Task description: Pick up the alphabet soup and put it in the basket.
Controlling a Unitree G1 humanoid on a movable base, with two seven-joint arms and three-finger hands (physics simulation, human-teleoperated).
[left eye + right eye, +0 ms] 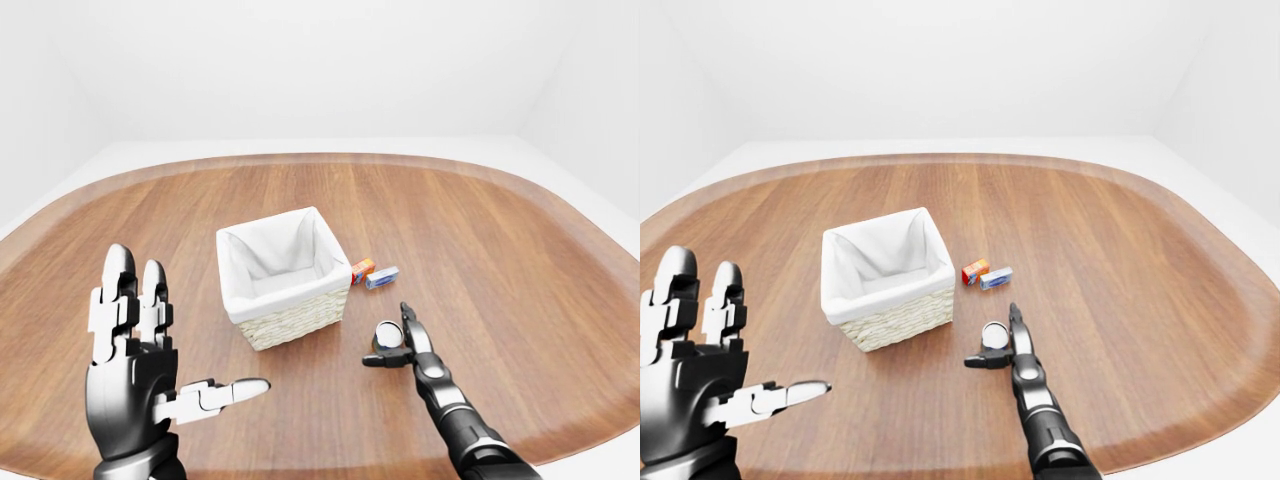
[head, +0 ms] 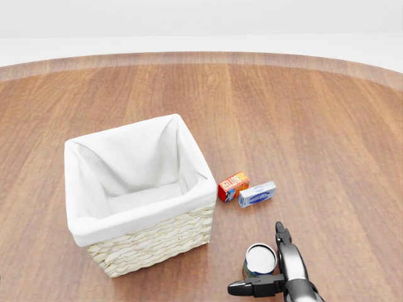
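Wood grain ran in long warm planks across the table (image 2: 302, 113), a broad rounded slab with a paler rim, set in a plain white room. Near the middle of my head view stood the basket (image 2: 151, 242): square, woven of pale wicker, lined with white cloth folded over its rim, nothing visible inside.

I had the soup (image 2: 260, 260) at the bottom of the head view, right of the basket's lower corner and apart from it. It was a small upright can, its round pale lid facing up, a strip of label showing below. My right hand (image 2: 272, 277) sat just beside it: glossy grey and black links, the thumb stretched flat to the left across the can's lower side, a finger pointing up along its right side. The digits were spread wide about the can and had not closed on it; I could not tell whether they touched it.

Above the soup, just right of the basket, lay two small boxes side by side, a red one (image 2: 233, 186) with orange print and a white one (image 2: 257, 194) with a blue oval. Neither blocked the way between can and basket.

My left hand (image 1: 135, 365) was raised at the lower left of the left-eye view, back showing, fingers upright and thumb out, holding nothing, well apart from everything.
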